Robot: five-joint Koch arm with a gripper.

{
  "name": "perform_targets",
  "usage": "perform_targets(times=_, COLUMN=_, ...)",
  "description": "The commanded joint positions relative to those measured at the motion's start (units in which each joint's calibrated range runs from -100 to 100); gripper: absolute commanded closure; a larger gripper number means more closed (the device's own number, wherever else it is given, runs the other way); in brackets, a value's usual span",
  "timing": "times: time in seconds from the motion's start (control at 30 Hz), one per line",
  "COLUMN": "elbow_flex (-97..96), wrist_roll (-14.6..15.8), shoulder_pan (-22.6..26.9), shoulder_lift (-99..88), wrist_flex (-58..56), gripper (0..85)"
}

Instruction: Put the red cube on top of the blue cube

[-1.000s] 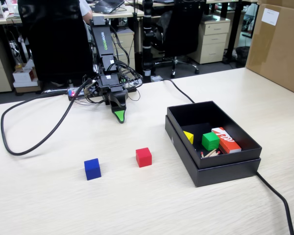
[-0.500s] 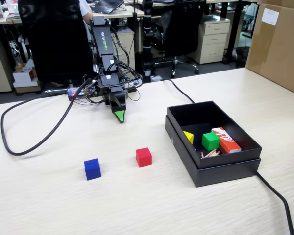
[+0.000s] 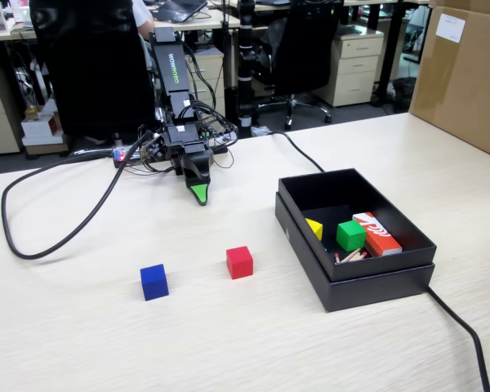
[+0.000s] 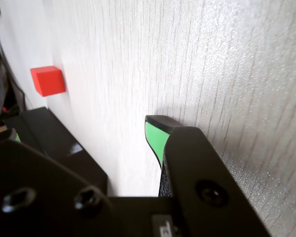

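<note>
From where I stand, the nearest cube on the pale wood table (image 3: 82,343) is the blue one (image 3: 154,282), sitting square and alone toward the front left of the fixed view. Just behind it and to the right sits the red cube (image 3: 239,262), apart from the blue one with bare table between them; neither touches anything. To the right of both, the black box (image 3: 408,280) lies open, holding a green cube (image 3: 350,235), a yellow piece (image 3: 314,228) and a red-orange box with white markings (image 3: 377,233).

Farther back, the pincer (image 3: 200,196) hangs with its green tip pointing down at the table, well behind the cubes. The red cube lies forward of it, toward the camera and a little to the right; the blue cube lies forward and to the left, about as far away. So the reach that matters, as I judge it, is straight out from the arm's base toward the front, slightly right, with a drop onto the red cube. Being a cube, it has no long axis to line up with; any pair of opposite faces should serve.

In the wrist view only one green-faced tip (image 4: 157,140) shows, low over the table, with the red cube (image 4: 47,80) far off at the upper left. The other jaw is not clearly seen in either view, so I cannot tell whether the pincer stands apart or together. It holds nothing.

Against the frames of a second and half a second ago, nothing differs: arm, cubes and box are all where they were.
</note>
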Motion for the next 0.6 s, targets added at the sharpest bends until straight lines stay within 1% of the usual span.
perform_targets(times=0.0, elbow_flex=-0.20, wrist_roll=-0.34, shoulder_pan=0.00, shoulder_lift=0.15, wrist_flex=-2.18, gripper=35.1)
perform_targets(times=0.27, elbow_flex=-0.20, wrist_roll=-0.29, shoulder_pan=0.05, shoulder_lift=0.15, wrist_flex=-2.18, gripper=35.1)
perform_targets(times=0.37, elbow_flex=-0.20, wrist_roll=-0.34, shoulder_pan=2.54, shoulder_lift=0.15, wrist_flex=-2.09, gripper=35.1)
perform_targets(times=0.57, elbow_flex=0.53, wrist_roll=-0.24, shoulder_pan=3.57, shoulder_lift=-0.19, wrist_flex=-1.23, gripper=35.4)
